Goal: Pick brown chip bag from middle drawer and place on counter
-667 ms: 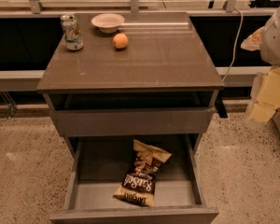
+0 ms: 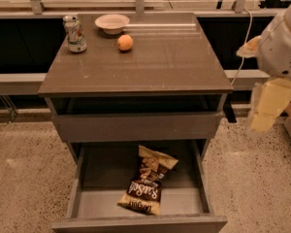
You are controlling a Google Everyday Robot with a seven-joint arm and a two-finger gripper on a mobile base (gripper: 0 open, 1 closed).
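The brown chip bag (image 2: 146,187) lies flat on the light grey floor of the open middle drawer (image 2: 76,188), near its centre, with its tan end toward the back. The counter (image 2: 150,67) is the glossy grey-brown top of the cabinet above it. My gripper (image 2: 269,106) hangs on the white arm to the right of the cabinet, level with the counter's front edge, well away from the bag and drawer. It holds nothing that I can see.
On the counter's back left stand a soda can (image 2: 75,33), a white bowl (image 2: 112,22) and an orange fruit (image 2: 125,42). The shallower top drawer (image 2: 136,125) sticks out slightly. A railing runs behind the cabinet. Pale speckled floor (image 2: 24,178) lies on both sides.
The gripper has shifted slightly left and down. The bag, the drawers and the things on the counter have not moved.
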